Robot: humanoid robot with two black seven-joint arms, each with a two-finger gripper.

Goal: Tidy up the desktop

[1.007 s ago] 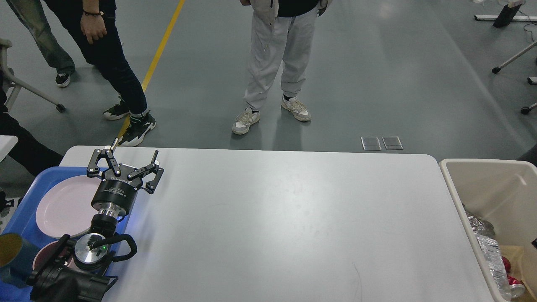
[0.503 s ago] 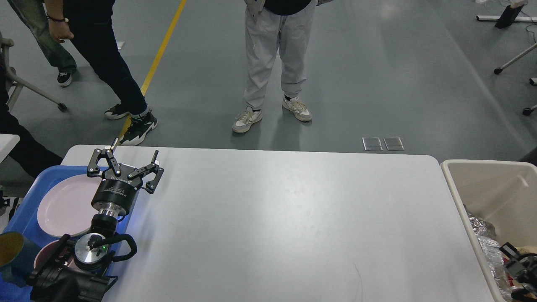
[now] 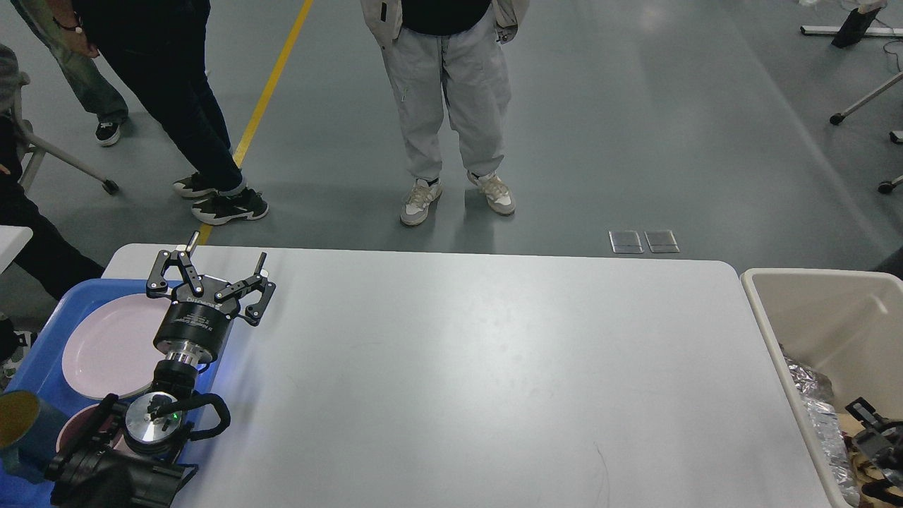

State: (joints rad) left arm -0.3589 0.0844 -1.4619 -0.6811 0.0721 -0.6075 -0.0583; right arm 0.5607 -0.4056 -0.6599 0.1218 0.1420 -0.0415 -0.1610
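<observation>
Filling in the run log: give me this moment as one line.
left gripper: open, empty, over desktop left edge | right gripper: in beige bin, state unclear | blue tray: pink plate

Only one view, the head camera: looking forward and steeply down from above the near edge of the desktop (image 3: 494,367), close enough that the near corners get cropped, far enough to catch floor beyond the far edge.

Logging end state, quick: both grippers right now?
Left gripper: open, empty, fingers spread.
Right gripper: over the bin, cannot be told.
</observation>
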